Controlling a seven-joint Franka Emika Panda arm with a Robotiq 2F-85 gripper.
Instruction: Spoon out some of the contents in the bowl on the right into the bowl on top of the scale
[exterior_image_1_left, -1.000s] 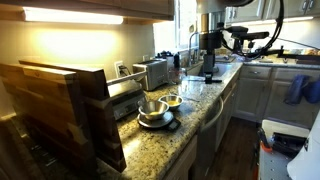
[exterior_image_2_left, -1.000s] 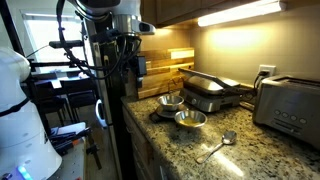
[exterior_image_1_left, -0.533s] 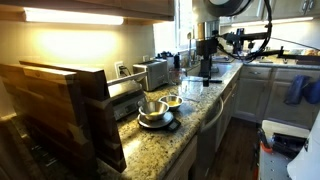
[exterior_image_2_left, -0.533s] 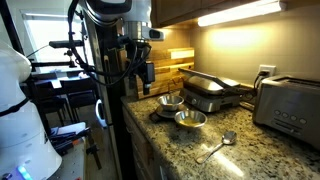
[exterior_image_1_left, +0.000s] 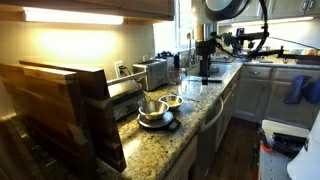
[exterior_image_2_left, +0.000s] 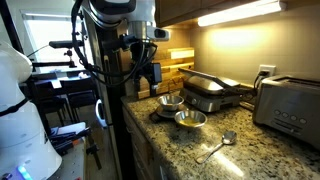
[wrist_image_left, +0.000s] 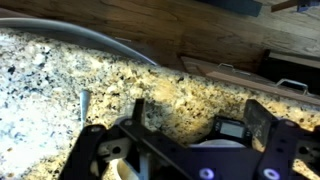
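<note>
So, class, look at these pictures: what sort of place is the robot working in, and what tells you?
Most likely a home kitchen: a granite countertop carries a toaster and a contact grill, with pale cabinets nearby.

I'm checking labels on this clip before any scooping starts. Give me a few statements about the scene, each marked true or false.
1. The spoon lies on the granite counter. True.
2. The gripper is holding the spoon. False: it is open and empty, up in the air and away from the spoon.
3. Both bowls sit on the scale. False: only the far bowl sits on it. The near bowl rests on the counter beside it.
4. A toaster stands on the counter. True.
</note>
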